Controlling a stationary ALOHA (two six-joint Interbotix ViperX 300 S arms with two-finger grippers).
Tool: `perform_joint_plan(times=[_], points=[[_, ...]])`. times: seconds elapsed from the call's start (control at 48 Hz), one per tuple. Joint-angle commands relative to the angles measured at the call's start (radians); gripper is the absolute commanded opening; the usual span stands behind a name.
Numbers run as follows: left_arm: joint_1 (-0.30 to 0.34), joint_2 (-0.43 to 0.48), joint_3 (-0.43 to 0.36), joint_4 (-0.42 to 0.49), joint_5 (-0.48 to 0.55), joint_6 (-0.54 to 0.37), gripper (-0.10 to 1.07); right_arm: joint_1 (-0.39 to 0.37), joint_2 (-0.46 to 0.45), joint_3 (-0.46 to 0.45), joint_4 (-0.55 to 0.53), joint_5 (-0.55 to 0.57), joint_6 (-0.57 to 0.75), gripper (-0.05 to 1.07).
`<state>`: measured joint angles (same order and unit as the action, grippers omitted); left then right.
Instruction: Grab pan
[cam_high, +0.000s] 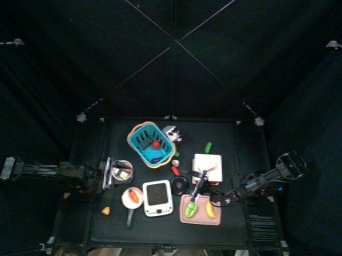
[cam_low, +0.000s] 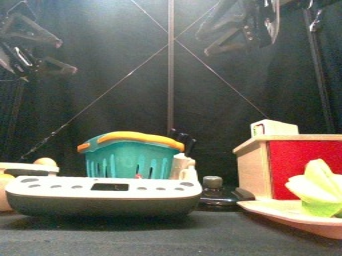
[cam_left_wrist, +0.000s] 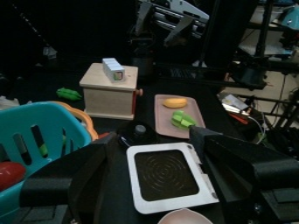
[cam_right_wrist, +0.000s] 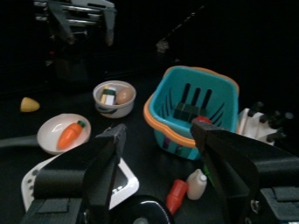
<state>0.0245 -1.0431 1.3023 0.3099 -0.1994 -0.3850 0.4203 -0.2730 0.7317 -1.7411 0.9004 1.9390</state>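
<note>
Black curtains close in a small dark tabletop (cam_high: 227, 140) that sits in the lower middle of the top view, crowded with toys.

Left fingers (cam_left_wrist: 149, 171) stand wide apart at the bottom of the left wrist view, holding nothing; between them lies the white device (cam_left_wrist: 170, 177) with its dark screen. Right fingers (cam_right_wrist: 156, 171) are likewise spread wide and empty at the bottom of the right wrist view, framing the gap below the blue basket (cam_right_wrist: 193, 107).

The pan (cam_right_wrist: 65, 134) shows at the middle left of the right wrist view, its pale inside holding a small orange carrot-like piece (cam_right_wrist: 72, 133), its dark handle running toward the left edge. In the top view it lies in the lower left part of the tabletop, just left of the white device; the handle there points down toward the bottom edge.

Just above the pan in the right wrist view sits a round bowl (cam_right_wrist: 114, 95), touching nothing. A wooden box (cam_left_wrist: 111, 91) and a pink tray (cam_left_wrist: 179, 115) with yellow and green food occupy the upper middle of the left wrist view.
</note>
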Motion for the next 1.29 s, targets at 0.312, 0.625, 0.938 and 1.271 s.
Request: perform_joint_plan(times=[0.312, 0.625, 0.938, 1.271], points=[[0.012, 0.008, -0.015, -0.035, -0.005, 0.003, 0.99, -0.215, 0.055, -0.160, 0.158, 0.008, 0.023, 0.93], [0.037, 0.008, -0.049, -0.138, -0.005, 0.003, 0.99, -0.479, 0.149, -0.262, 0.213, -0.298, 0.015, 0.93], [0.043, 0.008, -0.021, -0.129, 0.035, 0.006, 0.99, -0.615, 0.179, -0.305, 0.253, -0.430, 0.006, 0.92], [0.040, 0.008, -0.015, -0.081, 0.094, 0.005, 0.99, -0.664, 0.255, -0.351, 0.285, -0.443, 0.003, 0.92]])
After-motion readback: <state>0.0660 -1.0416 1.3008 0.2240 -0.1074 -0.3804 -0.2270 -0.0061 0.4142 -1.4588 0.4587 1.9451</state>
